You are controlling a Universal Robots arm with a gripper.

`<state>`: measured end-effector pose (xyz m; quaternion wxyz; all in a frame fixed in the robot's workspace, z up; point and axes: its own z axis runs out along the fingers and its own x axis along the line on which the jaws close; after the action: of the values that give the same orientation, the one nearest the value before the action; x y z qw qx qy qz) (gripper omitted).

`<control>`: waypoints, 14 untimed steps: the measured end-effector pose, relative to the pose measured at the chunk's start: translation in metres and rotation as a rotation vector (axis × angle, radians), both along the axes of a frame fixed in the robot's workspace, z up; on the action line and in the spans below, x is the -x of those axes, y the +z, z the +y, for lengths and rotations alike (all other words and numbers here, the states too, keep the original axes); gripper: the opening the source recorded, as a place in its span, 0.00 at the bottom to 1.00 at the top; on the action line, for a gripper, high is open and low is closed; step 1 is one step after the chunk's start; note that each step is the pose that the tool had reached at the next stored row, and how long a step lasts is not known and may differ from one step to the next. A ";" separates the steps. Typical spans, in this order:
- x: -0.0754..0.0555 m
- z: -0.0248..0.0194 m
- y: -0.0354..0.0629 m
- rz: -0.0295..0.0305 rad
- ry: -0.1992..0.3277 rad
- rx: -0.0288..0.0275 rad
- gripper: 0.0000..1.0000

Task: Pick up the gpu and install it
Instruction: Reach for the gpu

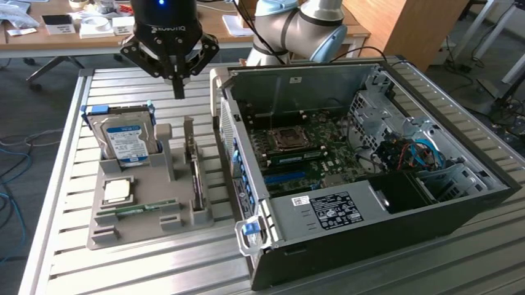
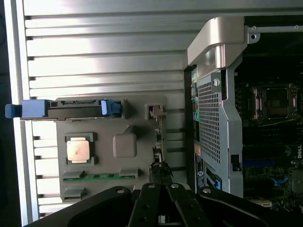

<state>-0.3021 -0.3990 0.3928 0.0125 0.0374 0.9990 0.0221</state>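
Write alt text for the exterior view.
The shut pincer hangs empty above the gpu, which stands on edge in a grey holder tray beside a blue-labelled hard drive. On the exterior view's right, an open computer case lies with its motherboard exposed.

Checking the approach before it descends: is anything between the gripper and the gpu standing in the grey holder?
Nothing visible. The gripper hangs shut above the gpu, which stands on edge in its slot, open air between them. The hard drive and a grey post stand beside it, toward the exterior view's left.
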 end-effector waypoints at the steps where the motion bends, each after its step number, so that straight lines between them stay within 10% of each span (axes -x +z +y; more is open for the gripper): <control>1: 0.000 -0.0005 0.0000 0.0001 0.000 0.0001 0.11; 14: 0.000 -0.0260 0.0000 0.0000 0.000 0.0001 0.11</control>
<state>-0.3021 -0.4250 0.3928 0.0125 0.0374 0.9990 0.0221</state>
